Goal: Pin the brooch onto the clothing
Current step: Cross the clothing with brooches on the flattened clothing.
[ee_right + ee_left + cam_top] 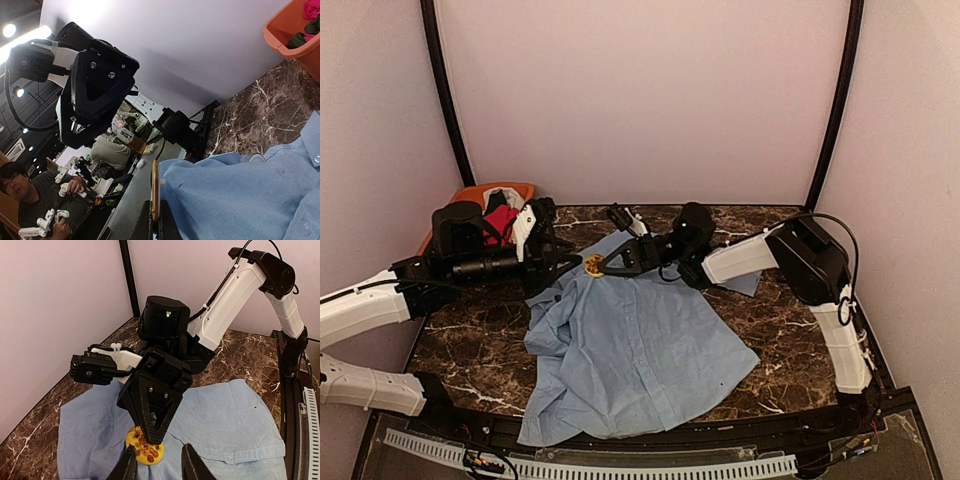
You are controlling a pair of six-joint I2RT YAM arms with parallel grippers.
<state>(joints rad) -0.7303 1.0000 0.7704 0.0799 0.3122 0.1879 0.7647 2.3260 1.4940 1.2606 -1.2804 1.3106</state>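
Observation:
The clothing, a light blue button-up shirt (640, 350), lies spread on the marble table. The brooch (594, 265), a round yellow disc with brown spots, is held in the air above the shirt's upper left part. My right gripper (603, 266) is shut on the brooch. In the right wrist view the brooch (155, 185) shows edge-on between the shut fingers of my right gripper (155, 220), clear of the shirt (240, 195). In the left wrist view my left gripper (159, 450) is open just in front of the brooch (142, 447), its fingers apart and holding nothing.
An orange basket (470, 195) with red, black and white garments stands at the back left corner, behind the left arm. Dark upright frame posts (445, 90) rise at both back corners. The right arm's white link (740, 260) reaches over the shirt's top right.

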